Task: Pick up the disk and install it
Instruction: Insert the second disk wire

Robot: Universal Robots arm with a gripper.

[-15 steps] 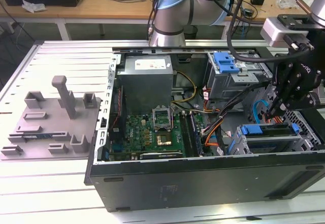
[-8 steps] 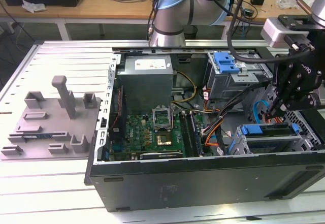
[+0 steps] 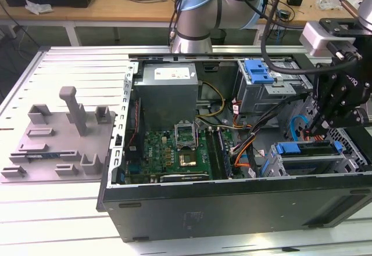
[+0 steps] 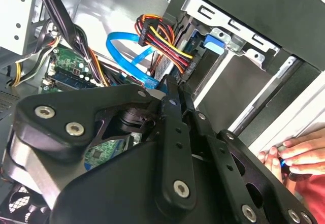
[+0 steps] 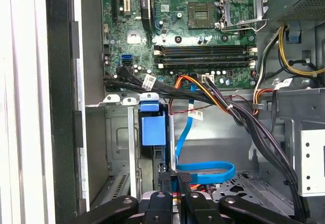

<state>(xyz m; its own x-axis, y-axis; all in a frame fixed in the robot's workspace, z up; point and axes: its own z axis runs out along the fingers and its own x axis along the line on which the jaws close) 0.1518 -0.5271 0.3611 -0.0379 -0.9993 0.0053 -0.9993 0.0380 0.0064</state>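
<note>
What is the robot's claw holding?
A cable. The gripper is closed on it, above the drive cage inside the computer case.

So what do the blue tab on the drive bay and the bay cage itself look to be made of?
The blue tab looks like moulded plastic: a uniform matte blue with soft rounded edges. The bay cage looks like bare sheet metal, probably steel: dull grey, with folded edges and punched holes. The claw hangs just above them.
</note>
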